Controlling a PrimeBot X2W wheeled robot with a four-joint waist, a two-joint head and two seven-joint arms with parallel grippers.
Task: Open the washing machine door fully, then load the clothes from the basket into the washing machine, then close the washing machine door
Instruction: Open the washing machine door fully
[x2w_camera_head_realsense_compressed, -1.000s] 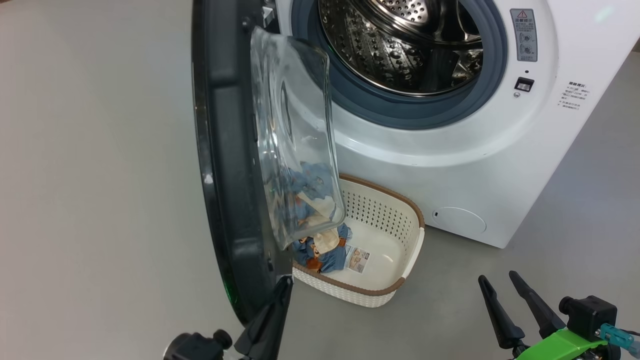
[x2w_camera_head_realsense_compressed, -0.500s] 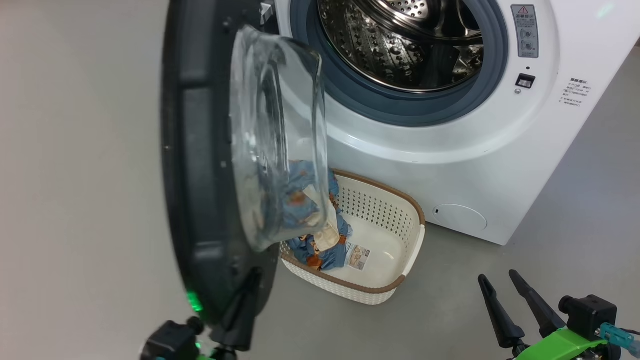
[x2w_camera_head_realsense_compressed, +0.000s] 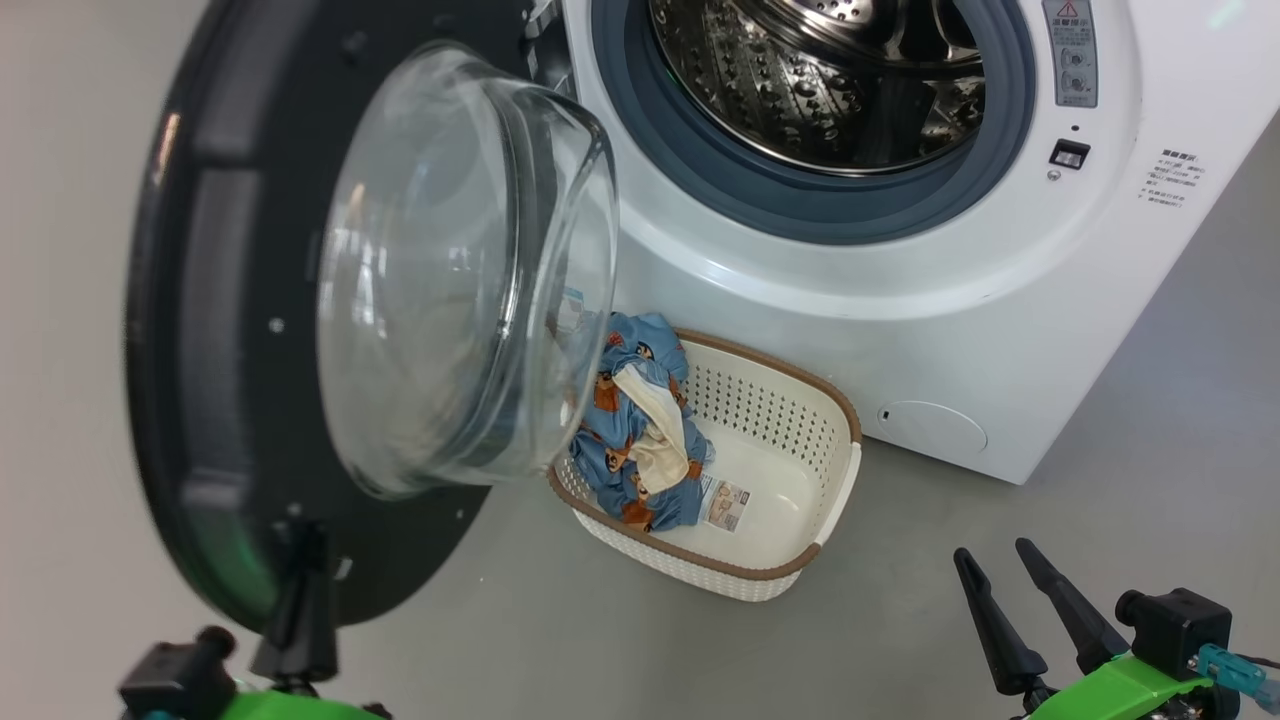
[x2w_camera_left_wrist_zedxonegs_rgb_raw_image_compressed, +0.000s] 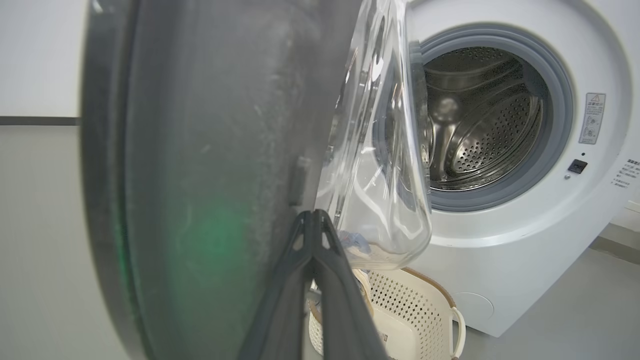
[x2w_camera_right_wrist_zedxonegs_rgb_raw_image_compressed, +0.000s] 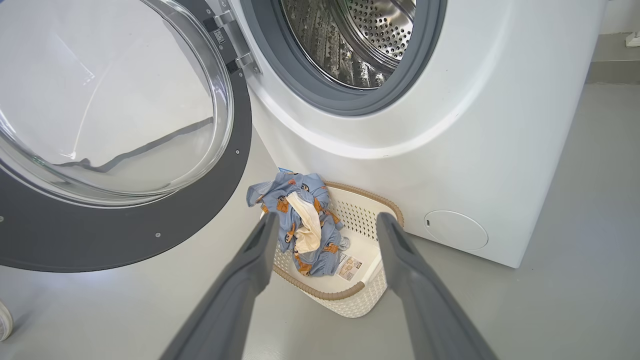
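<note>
Washing machine door (x2w_camera_head_realsense_compressed: 370, 300) is swung far out to the left of the washing machine (x2w_camera_head_realsense_compressed: 900, 330). Its inner face and glass bowl are turned toward the robot, and the steel drum (x2w_camera_head_realsense_compressed: 820, 80) is in plain sight. I judge the first step nearly done, but whether the door is at its stop I cannot tell.

The left hand (x2w_camera_head_realsense_compressed: 300, 560) is at the lower rim of the door, its two fingers closed together with nothing between them. It seems to press on the door, but the left wrist view is too close and blurred to be sure of contact. The right hand (x2w_camera_head_realsense_compressed: 992, 550) hangs low at the right above the floor (x2w_camera_head_realsense_compressed: 900, 640), fingers spread apart and empty.

The clothes (x2w_camera_head_realsense_compressed: 635, 430) all lie in the basket (x2w_camera_head_realsense_compressed: 800, 575), heaped at its left end. The basket stands on the floor just in front of the machine, below the opening. Loading and closing are therefore both left to do.

In the head view the glass bowl overlaps the left corner of the basket. From the right wrist view the way to the bundle looks free.
</note>
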